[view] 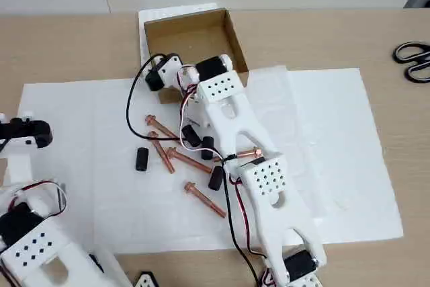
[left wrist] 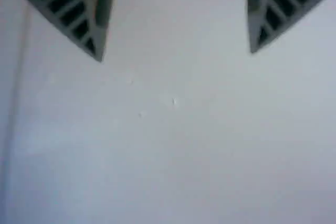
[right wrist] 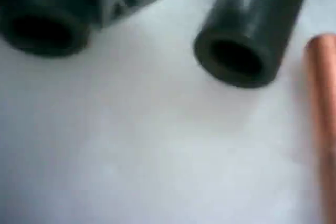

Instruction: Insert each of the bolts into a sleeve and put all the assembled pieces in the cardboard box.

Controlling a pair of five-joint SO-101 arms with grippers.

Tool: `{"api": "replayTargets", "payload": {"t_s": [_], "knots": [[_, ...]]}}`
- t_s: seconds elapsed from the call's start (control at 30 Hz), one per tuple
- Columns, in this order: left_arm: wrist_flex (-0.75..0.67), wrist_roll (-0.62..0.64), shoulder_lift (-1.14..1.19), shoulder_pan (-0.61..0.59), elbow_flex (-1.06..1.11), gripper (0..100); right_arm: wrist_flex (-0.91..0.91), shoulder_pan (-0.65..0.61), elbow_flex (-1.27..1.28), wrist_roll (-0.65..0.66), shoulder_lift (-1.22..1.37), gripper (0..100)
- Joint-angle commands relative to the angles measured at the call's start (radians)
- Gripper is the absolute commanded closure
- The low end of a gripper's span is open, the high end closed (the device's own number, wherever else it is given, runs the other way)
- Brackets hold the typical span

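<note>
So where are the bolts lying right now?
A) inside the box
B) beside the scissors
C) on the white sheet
C: the bolts lie scattered on the white sheet, outside the box.

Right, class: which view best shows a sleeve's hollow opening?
The right wrist view: a sleeve lies close, open end facing the camera. The high view shows sleeves lying side-on. The left wrist view faces white paper.
</note>
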Motion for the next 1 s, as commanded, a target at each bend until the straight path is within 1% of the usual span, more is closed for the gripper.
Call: {"api": "replayTargets", "payload": {"t_s": [0.0, 0.07, 0.13, 0.2, 0.23, 0.3, 0.37, 0.43, 0.5, 0.57, 0.6, 0.63, 0.7, 0.73, 0.8, 0.83, 0.9, 0.97], "knots": [[-0.018, -0.002, -0.005, 0.0, -0.002, 83, 0.025, 0.001, -0.008, 0.006, -0.007, 99.2], [-0.02, 0.005, -0.005, 0.0, -0.002, 83, 0.047, 0.007, -0.021, 0.006, -0.007, 99.6], [-0.029, 0.057, -0.005, 0.003, -0.002, 83, 0.062, 0.016, -0.051, -0.005, -0.007, 99.6], [-0.032, 0.172, -0.005, 0.043, -0.007, 83, 0.065, 0.025, -0.089, -0.006, -0.008, 99.6], [-0.034, 0.278, -0.005, 0.081, -0.008, 83, 0.067, 0.028, -0.106, -0.006, -0.01, 99.6], [-0.034, 0.519, -0.005, 0.183, -0.015, 83, 0.074, 0.036, -0.112, -0.006, -0.03, 99.6], [-0.028, 0.709, 0.0, 0.304, -0.064, 83, 0.077, 0.044, -0.112, -0.014, -0.064, 99.6], [-0.075, 0.812, 0.002, 0.423, -0.119, 83, 0.079, 0.061, -0.112, -0.031, -0.099, 99.6], [-0.17, 0.907, 0.003, 0.565, -0.14, 83, 0.079, 0.07, -0.112, -0.034, -0.12, 99.6], [-0.287, 1.039, 0.003, 0.707, -0.097, 83, 0.079, 0.073, -0.11, -0.034, -0.127, 99.6], [-0.341, 1.083, 0.003, 0.749, -0.077, 83, 0.079, 0.074, -0.11, -0.038, -0.127, 99.6], [-0.405, 1.109, 0.005, 0.77, -0.05, 83, 0.076, 0.076, -0.11, -0.055, -0.127, 99.6], [-0.508, 1.071, 0.006, 0.789, 0.031, 83, 0.074, 0.076, -0.11, -0.068, -0.127, 99.6], [-0.585, 1.053, 0.011, 0.793, 0.076, 84, 0.074, 0.076, -0.11, -0.069, -0.127, 99.6], [-0.77, 1.076, 0.04, 0.819, 0.179, 86, 0.074, 0.077, -0.11, -0.074, -0.127, 99.6], [-0.832, 1.082, 0.06, 0.856, 0.223, 87, 0.074, 0.079, -0.11, -0.083, -0.127, 99.6], [-0.881, 1.06, 0.091, 0.914, 0.277, 88, 0.074, 0.09, -0.11, -0.089, -0.128, 99.6], [-0.87, 1.008, 0.112, 0.951, 0.289, 88, 0.074, 0.111, -0.112, -0.091, -0.13, 99.6]]}}
